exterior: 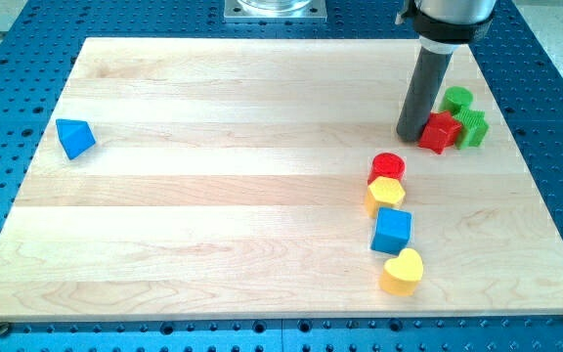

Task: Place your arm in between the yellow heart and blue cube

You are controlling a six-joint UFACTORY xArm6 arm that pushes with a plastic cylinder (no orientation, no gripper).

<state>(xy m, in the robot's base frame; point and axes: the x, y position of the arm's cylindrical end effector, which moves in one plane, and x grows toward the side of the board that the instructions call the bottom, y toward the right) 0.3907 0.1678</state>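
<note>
The yellow heart [403,271] lies near the view's bottom right, just below the blue cube [392,231]; the two almost touch. My tip [411,134] is far above them at the view's upper right, right beside the left edge of a red star-like block [440,132]. The rod [429,83] rises from it to the arm at the view's top.
A yellow block [385,194] and a red cylinder [388,166] sit stacked in line just above the blue cube. A green cylinder [456,99] and a green star block [472,127] lie right of the red block. A blue triangle [74,137] lies at the far left.
</note>
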